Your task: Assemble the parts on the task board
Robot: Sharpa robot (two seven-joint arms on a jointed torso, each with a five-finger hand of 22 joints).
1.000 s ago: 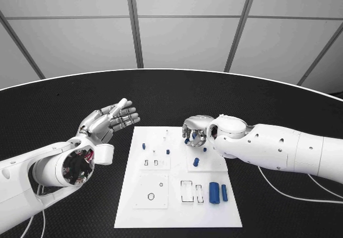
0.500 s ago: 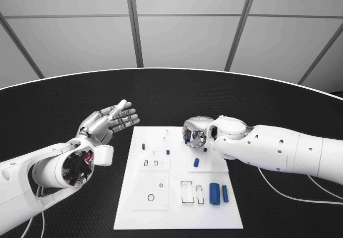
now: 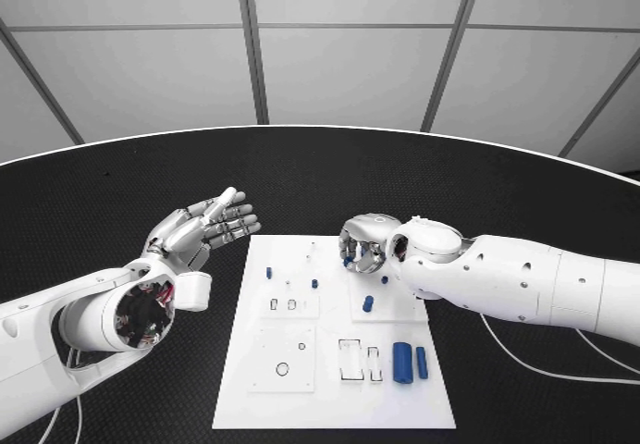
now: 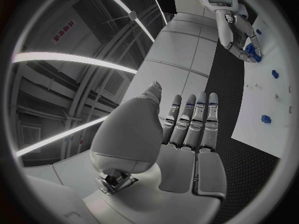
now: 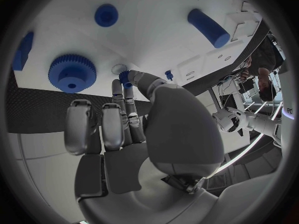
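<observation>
The white task board [image 3: 334, 388] lies in the middle of the black table. My right hand [image 3: 363, 242] hangs over the board's far right part, fingers pointing down. Its thumb and a fingertip pinch a small blue part [image 5: 124, 77] just above the board, beside a blue gear [image 5: 72, 72]. A round blue piece [image 5: 106, 15] and a blue cylinder [image 5: 209, 27] lie nearby. My left hand [image 3: 203, 229] is raised off the board's far left corner, palm sideways, fingers spread, holding nothing. Two long blue parts [image 3: 401, 362] lie at the board's near right.
Small blue pegs [image 3: 268, 273] stand on the board's left half, with another [image 3: 367, 302] near its middle. Rectangular slots [image 3: 350, 358] and an oval hole [image 3: 283, 368] open in the board's near part. A cable [image 3: 534, 365] trails on the table under my right arm.
</observation>
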